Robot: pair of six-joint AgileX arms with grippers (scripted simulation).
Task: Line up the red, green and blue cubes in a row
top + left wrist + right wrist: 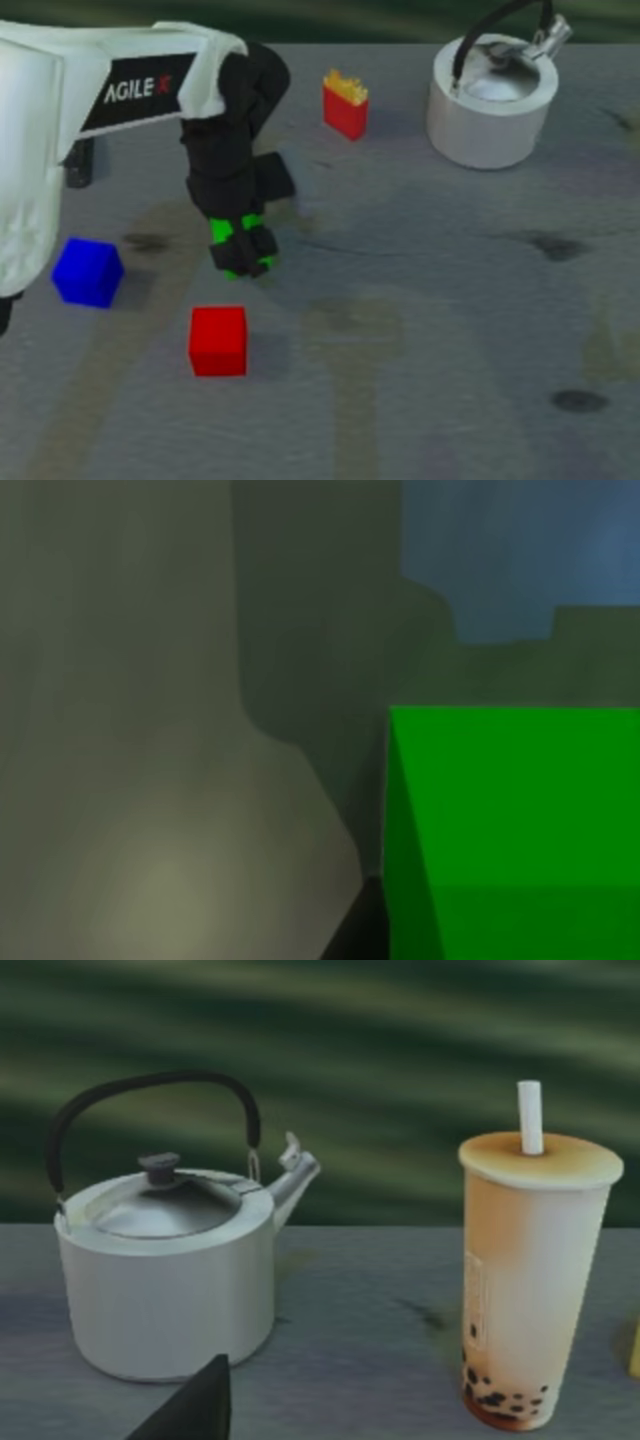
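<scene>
Three cubes sit at our table's left. Our left gripper (242,247) clasps the green cube (228,232), right of the blue cube (88,271) and beyond the red cube (218,341)

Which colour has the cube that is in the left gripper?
Bright green cube; the left wrist view shows it best.

One piece of lettering can be read. The word "AGILEX" is printed in white capitals, with the final X drawn in red, on a black panel (148,92) set into the white cover of the left arm (60,110) in the top view. No text, number or sign can be read on the fries box (345,104), the kettle (165,1270) or the bubble tea cup (530,1280); a faint mark is seen on the cup's side but cannot be made out.
</scene>
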